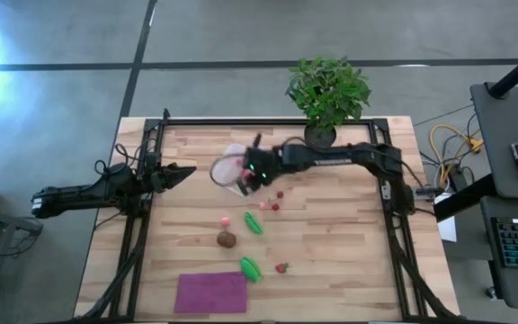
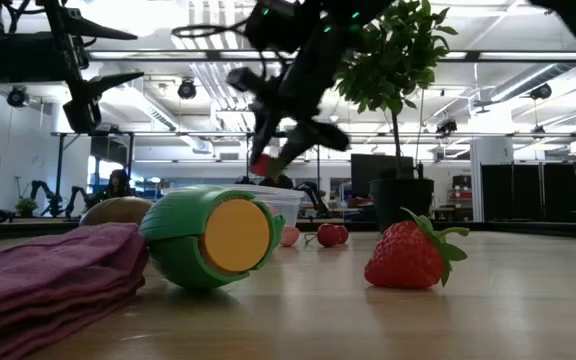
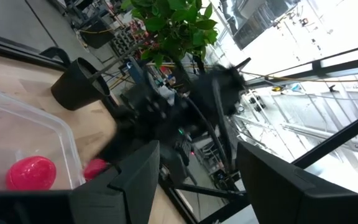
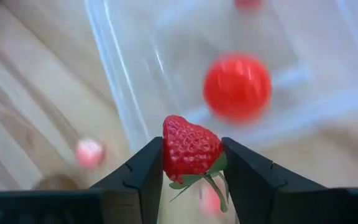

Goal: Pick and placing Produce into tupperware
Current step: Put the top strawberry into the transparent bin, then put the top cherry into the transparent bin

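Note:
The clear tupperware [image 1: 227,167] sits on the table's far middle, with a red ball [image 4: 237,86] inside it. My right gripper [image 1: 246,177] hovers over the tub's near rim, shut on a red toy strawberry [image 4: 190,149]. My left gripper [image 1: 185,171] waits open to the left of the tub, level with it. On the table lie two green pieces [image 1: 254,222] [image 1: 250,268], a brown oval [image 1: 227,238], a pink bit [image 1: 226,220], small red bits [image 1: 277,200] and a second strawberry [image 1: 281,267]. My right gripper pinches the strawberry's red body [image 4: 185,152] between its two fingers, one on each side. The fingers come from above, pointing down at the tub. The strawberry is lifted clear, above the tub's rim [image 4: 126,106], with its green leaves and stalk [image 4: 213,180] toward the wrist.
A potted plant [image 1: 327,90] stands at the far edge, right behind my right arm. A purple cloth [image 1: 211,292] lies flat at the near edge. Black frame rails [image 1: 142,225] run along the table's left and right sides.

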